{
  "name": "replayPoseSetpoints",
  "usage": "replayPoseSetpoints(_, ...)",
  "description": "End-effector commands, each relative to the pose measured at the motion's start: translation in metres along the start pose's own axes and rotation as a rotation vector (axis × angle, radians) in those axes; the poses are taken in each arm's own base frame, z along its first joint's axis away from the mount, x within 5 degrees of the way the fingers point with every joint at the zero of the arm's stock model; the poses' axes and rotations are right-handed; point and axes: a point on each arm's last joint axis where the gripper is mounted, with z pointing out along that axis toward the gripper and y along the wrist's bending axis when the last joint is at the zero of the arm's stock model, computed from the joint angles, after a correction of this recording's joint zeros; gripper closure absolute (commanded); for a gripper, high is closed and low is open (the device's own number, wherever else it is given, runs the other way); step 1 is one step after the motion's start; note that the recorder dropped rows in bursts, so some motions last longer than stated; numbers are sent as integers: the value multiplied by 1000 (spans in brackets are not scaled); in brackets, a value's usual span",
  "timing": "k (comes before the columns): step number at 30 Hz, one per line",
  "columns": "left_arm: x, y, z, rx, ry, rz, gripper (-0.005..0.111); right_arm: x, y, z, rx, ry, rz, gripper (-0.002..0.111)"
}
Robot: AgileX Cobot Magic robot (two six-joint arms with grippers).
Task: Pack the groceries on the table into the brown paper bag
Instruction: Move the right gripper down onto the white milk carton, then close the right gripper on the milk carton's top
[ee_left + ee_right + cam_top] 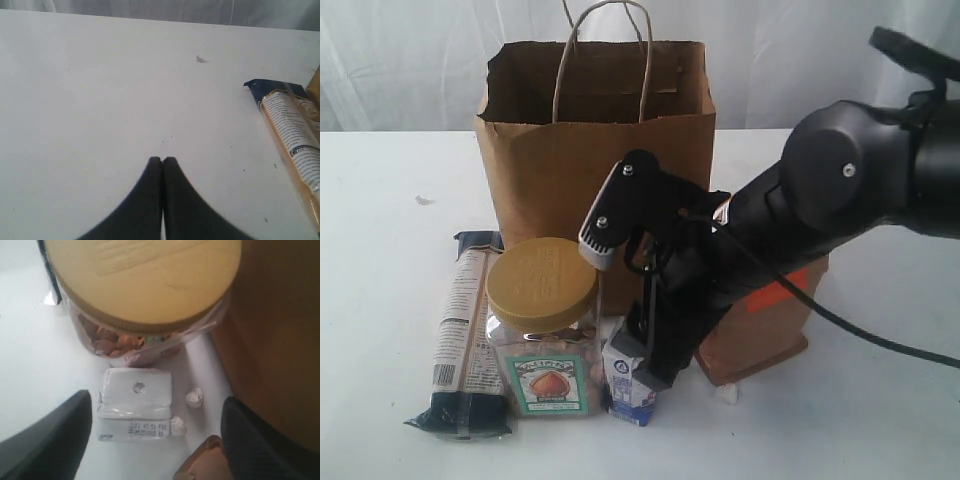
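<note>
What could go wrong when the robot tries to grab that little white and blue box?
1. The small carton stands close beside the nut jar, so a finger of the open right end effector might bump the jar on the way down.
2. The brown pouch sits close on the other side and could get caught too.
3. The carton is narrow and may tip if pinched off-centre.

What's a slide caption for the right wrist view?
Open right fingers hover over the small white-blue carton beside the tan-lidded nut jar.

Nothing really legible. The small white-blue carton (134,390) between the jaws has a stamped code, too blurry. The green label on the tan-lidded nut jar (542,335) just past them is unreadable too.
</note>
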Motion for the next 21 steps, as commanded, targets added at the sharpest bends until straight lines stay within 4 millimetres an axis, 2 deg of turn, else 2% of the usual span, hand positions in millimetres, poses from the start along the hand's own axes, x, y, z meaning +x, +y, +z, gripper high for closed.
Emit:
replayPoseSetpoints(1,1,0,0,1,3,-12,107,2,-3,17,-2,17,4,41)
replayPoseSetpoints(6,1,0,0,1,3,-12,107,7,-5,37,-11,53,15,41)
replayPoseSetpoints(11,1,0,0,1,3,-12,107,10,-4,42,-35,82,18,43)
replayPoseSetpoints(13,1,0,0,1,3,-12,107,10,-3,40,-38,82,17,50)
replayPoseSetpoints(19,1,0,0,1,3,-12,107,8,-1,28,-48,76,11,85)
replayPoseSetpoints(21,1,0,0,1,3,-12,107,7,0,24,-48,73,5,89)
